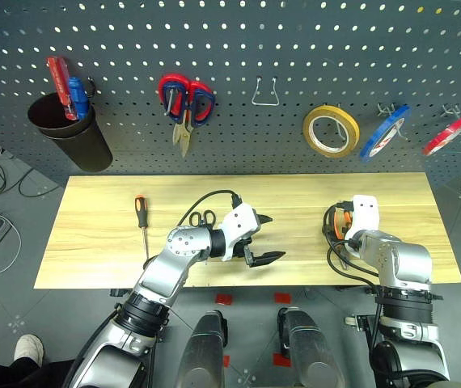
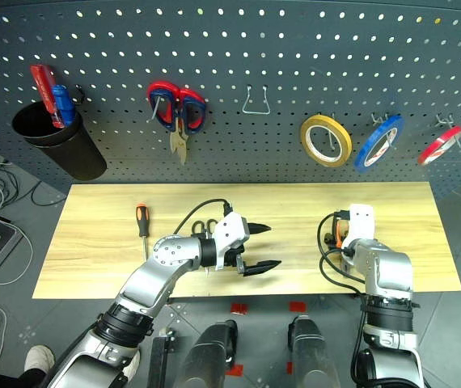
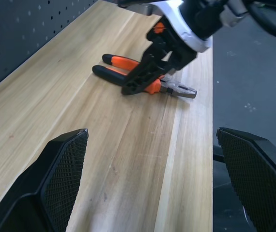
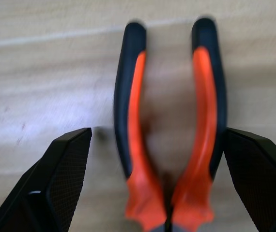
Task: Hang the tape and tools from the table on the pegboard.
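Pegboard (image 1: 238,48) runs behind the desk (image 1: 93,242). Far left on it hangs a black cup (image 1: 73,133) w/ red and blue tools (image 1: 65,87) inside. Next along, red-and-blue-handled scissors (image 1: 185,105) on a hook, then a bare wire hook (image 1: 265,93). Yellow-tan tape (image 1: 330,130) is hung on the board right of centre, w/ blue tape roll (image 1: 384,132) and red tape roll (image 1: 446,135) beyond it.

On the desk, screwdriver (image 1: 141,224) w/ orange-and-black handle lies toward the left end, tip pointing at the front edge. Black-handled scissors (image 1: 203,218) lie near mid-desk, just beside the left arm and partly hidden by it. Left end effector (image 1: 264,239) hovers over the centre near the front edge, pointing right, fingers wide apart, nothing between them.

Orange-handled pliers (image 4: 169,140) lie toward the right end of the desk, handles pointing to the back edge, steel nose toward the front edge. Right end effector (image 4: 157,193) is right above them, pointing down, fingers spread wide to either side of the handles; contact w/ the pliers can't be told.
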Tool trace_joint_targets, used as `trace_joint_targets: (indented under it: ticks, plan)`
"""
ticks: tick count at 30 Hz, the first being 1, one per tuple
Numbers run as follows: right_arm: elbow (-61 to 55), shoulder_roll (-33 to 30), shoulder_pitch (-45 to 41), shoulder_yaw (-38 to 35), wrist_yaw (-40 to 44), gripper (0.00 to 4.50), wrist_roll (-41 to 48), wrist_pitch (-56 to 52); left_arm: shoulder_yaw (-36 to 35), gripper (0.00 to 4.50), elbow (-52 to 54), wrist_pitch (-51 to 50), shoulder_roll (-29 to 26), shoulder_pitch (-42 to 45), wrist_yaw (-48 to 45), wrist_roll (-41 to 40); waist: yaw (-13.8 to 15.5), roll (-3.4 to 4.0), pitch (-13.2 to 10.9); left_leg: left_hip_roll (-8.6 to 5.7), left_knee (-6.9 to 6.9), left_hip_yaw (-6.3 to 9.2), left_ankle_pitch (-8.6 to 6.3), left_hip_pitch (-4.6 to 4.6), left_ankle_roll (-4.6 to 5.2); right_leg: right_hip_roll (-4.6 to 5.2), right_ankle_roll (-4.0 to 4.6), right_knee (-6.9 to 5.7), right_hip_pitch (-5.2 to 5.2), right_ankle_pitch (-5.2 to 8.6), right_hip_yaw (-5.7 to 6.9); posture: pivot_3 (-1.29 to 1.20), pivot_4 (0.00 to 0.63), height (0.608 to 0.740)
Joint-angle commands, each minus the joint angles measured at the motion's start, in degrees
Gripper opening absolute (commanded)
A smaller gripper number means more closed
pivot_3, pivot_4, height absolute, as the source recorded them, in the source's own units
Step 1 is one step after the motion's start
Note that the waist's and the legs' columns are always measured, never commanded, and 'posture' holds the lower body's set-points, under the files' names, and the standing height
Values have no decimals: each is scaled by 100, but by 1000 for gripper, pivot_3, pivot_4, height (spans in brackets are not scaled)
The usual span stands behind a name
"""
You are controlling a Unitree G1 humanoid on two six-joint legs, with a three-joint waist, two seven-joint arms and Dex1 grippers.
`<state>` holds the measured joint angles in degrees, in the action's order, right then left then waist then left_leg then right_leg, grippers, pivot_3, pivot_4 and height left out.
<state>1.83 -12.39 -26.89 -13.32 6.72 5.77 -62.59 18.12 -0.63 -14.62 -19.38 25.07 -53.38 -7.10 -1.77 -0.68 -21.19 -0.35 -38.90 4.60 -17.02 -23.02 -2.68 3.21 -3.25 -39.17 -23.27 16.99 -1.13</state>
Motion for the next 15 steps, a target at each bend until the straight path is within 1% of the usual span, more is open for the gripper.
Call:
trace_joint_targets:
  ticks: [1, 5, 6, 7, 9, 10, 12, 13, 15]
  plan:
    - [228, -144, 25, 37, 58, 4469, 14, 246, -25, 4500, 16, 58, 38, 81, -42, -85, 2, -3, -10, 0, 0, 0, 0, 0, 0, 0, 0, 0, 0, 0, 0, 70, 446, 740]
    - [308, -218, -3, 18, 85, 4469, 75, 314, -53, 4500, -28, 95, -2, 90, -61, -85, 4, -3, -12, 2, 1, 1, 0, 0, 0, 0, 0, 1, 0, 0, 0, 72, 443, 740]
    - [279, -238, 7, 38, 102, 4076, 82, 306, -46, 4500, -28, 109, -14, 85, -75, -84, 4, -3, -12, 2, 1, 1, 0, 0, 0, -1, 0, 1, 0, 0, 1, 72, 437, 740]
    - [250, -264, 17, 66, 122, 3932, 83, 285, -41, 4500, -23, 115, -23, 82, -86, -87, 5, -3, -12, 2, 1, 1, 0, 0, 0, 0, 0, 2, 0, 0, 0, 72, 437, 740]
    - [211, -305, 19, 102, 136, 3289, 82, 213, -28, 4500, -21, 127, -20, 85, -93, -88, 5, -3, -13, 2, 1, 1, 0, -1, 0, 0, 0, 4, 0, 0, 0, 70, 431, 740]
    - [197, -316, 6, 101, 120, 3086, 80, 148, -18, 4500, -22, 132, -7, 91, -87, -86, 6, -2, -12, 2, 2, 1, 0, -1, 0, 0, 0, 5, 0, 0, 1, 68, 419, 740]
    - [138, -333, -32, 91, 103, 3087, 86, 21, -6, 4500, -16, 135, 30, 107, -65, -86, 7, -2, -13, 2, 3, 2, 0, -1, -1, 0, -1, 7, 0, 0, 2, 68, 419, 740]
    - [78, -326, -73, 49, 68, 3087, 96, -105, 0, 4500, -21, 147, 59, 117, -42, -78, 8, -2, -12, 2, 3, 2, 0, -2, -1, 0, 0, 7, 0, 0, 2, 69, 403, 740]
    - [-35, -322, -135, -9, 40, 3087, 124, -295, 0, 4500, -42, 182, 106, 135, -4, -61, 11, -2, -12, 2, 3, 3, 1, -2, -2, 1, 0, 8, 0, 0, 3, 72, 393, 740]
